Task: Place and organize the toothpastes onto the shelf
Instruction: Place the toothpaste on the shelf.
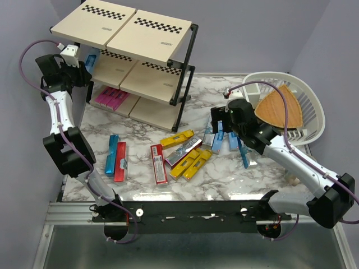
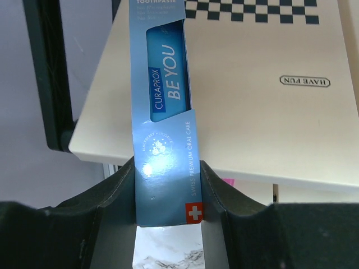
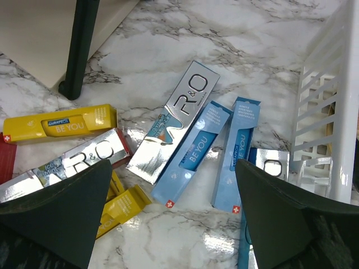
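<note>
A marble surface (image 1: 224, 179) between lilac walls carries the shelf (image 1: 120, 33) far left, a white basket (image 1: 314, 106) far right and loose toothpastes (image 1: 176, 139) mid-surface. The left arm is raised at the shelf's left edge, left fingers (image 2: 84, 224) clenched on a light blue toothpaste (image 2: 162, 140); right fingers (image 3: 56, 213) are spread wide over the loose ones

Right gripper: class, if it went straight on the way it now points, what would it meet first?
Probably the light blue box between its open fingers, beside the silver box; depth is unclear.
</note>
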Action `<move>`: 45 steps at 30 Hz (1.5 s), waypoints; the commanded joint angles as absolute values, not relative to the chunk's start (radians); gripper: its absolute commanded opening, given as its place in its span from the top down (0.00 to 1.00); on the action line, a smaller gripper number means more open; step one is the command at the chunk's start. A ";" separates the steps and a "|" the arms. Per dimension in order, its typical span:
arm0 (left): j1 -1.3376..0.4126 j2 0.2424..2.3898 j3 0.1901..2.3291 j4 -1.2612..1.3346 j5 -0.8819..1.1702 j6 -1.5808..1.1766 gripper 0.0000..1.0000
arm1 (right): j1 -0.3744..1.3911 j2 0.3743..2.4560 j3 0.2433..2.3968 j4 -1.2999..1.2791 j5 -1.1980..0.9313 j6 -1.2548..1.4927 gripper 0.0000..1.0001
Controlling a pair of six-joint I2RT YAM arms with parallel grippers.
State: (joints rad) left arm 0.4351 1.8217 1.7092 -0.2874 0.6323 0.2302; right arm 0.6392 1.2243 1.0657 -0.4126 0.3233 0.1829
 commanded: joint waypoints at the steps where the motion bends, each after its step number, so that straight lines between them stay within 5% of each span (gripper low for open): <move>1: 0.449 1.864 1.799 -0.236 0.686 0.216 0.54 | 0.630 1.204 1.045 -0.425 0.318 0.190 0.01; 17: 0.449 1.947 1.870 -0.255 0.696 0.198 0.36 | 0.630 1.204 1.043 -0.434 0.305 0.198 0.01; 26: 0.462 1.826 1.698 -0.131 0.658 0.160 0.28 | 0.630 1.197 1.035 -0.434 0.299 0.201 0.01; 45: 0.479 1.871 1.706 -0.011 0.753 0.066 0.59 | 0.630 1.209 1.038 -0.433 0.285 0.189 0.01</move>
